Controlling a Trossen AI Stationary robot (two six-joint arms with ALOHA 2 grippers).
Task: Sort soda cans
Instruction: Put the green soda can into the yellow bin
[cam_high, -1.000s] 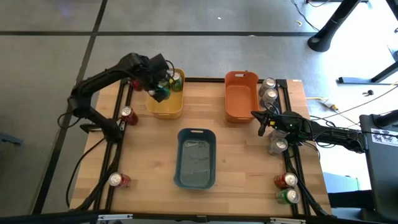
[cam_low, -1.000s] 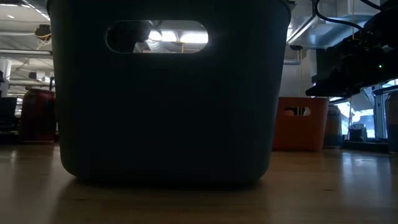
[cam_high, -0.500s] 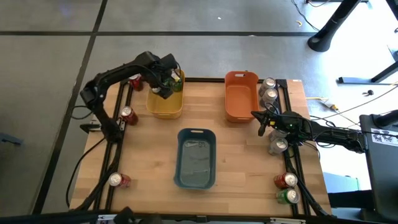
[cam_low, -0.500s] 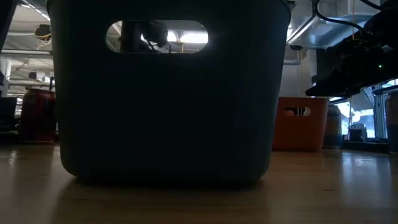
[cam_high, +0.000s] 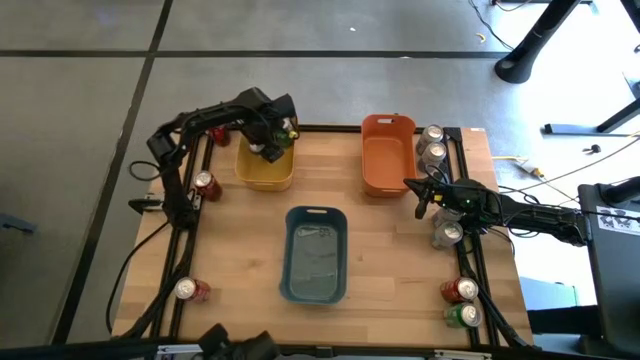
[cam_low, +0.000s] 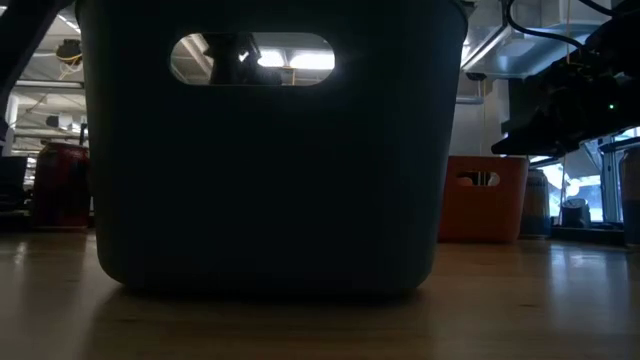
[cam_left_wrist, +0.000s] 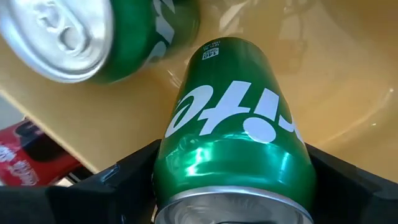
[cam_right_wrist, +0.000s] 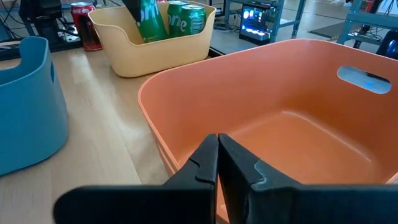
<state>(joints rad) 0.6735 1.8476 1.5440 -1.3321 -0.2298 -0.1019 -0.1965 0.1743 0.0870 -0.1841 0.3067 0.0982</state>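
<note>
My left gripper (cam_high: 270, 148) reaches down into the yellow bin (cam_high: 262, 172) at the table's far left, shut on a green soda can (cam_left_wrist: 236, 124), which also shows tilted in the right wrist view (cam_right_wrist: 146, 18). Two more green cans (cam_right_wrist: 186, 18) stand in that bin at its far end. My right gripper (cam_high: 420, 205) waits shut beside the orange bin (cam_high: 385, 160). Other soda cans stand along the table's edges: red ones (cam_high: 205, 185) (cam_high: 190, 290) on the left, silver ones (cam_high: 430, 142) (cam_high: 447, 235), a red one (cam_high: 460, 290) and a green one (cam_high: 465, 315) on the right. My left gripper pinches the green can's side wall (cam_left_wrist: 180, 168) between its two fingers (cam_left_wrist: 118, 186), close to the can's silver top end. The fingers come from above, pointing steeply down. The can hangs tilted, its far end down inside the yellow bin; whether it touches the bin's floor I cannot tell.
A blue bin (cam_high: 315, 255) stands in the table's middle and fills the low view (cam_low: 270, 180). Bare wood lies between the bins and toward the near edge. Black frame rails (cam_high: 190, 215) run along both sides of the table.
My left gripper has sunk with the green can into the yellow bin, going a little toward the table's right, and has tipped to point more steeply down. The can stays in its hold.
</note>
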